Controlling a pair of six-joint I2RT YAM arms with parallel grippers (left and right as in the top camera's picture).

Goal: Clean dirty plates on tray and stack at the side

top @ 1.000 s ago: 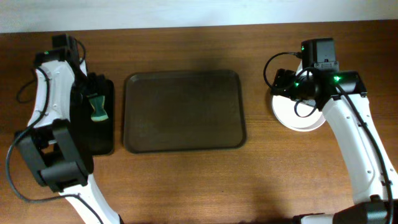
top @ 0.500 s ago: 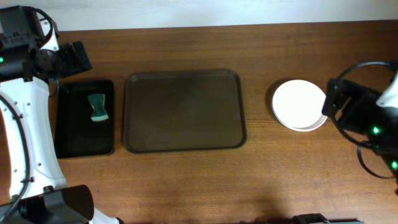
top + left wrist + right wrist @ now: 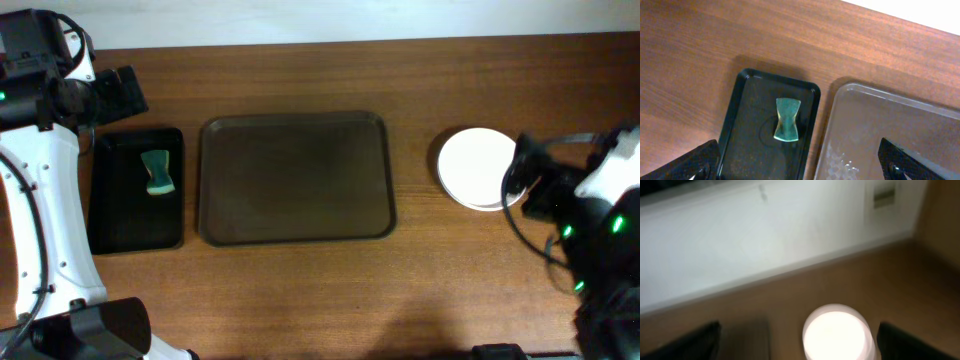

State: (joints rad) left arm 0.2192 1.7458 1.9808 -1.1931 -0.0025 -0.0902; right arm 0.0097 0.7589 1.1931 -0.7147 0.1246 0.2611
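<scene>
The counter [image 3: 300, 300] is carrying everything, and the brown tray [image 3: 295, 180] is lying in the middle of it with its long side running left to right. Nothing is sitting on the tray. The left arm [image 3: 40, 200] is reaching along the far left edge and the right arm [image 3: 600, 200] is hanging over the right edge. A black tray [image 3: 110, 225] is lying just beside the brown one on its left, long side running front to back.

The plates [image 3: 480, 165] are sitting in a stack on the counter, well to the right of the tray, with a second rim peeking out at the lower edge. How many are stacked is not showing. The top plate is looking plain white from above.

A green sponge [image 3: 786, 117] is lying in the black tray, its long axis following that tray's length.

The right arm is the nearer one to the plates by far. Its jaws are standing wide and holding nothing, and in the blurred wrist view the stack is showing ahead of them, well right of centre between the two tips. Being round, the plates are offering no preferred approach. The left arm's jaws are also standing wide and bare, looking down over the sponge.

With the tray bare and the plates piled aside, the job is looking finished.
</scene>
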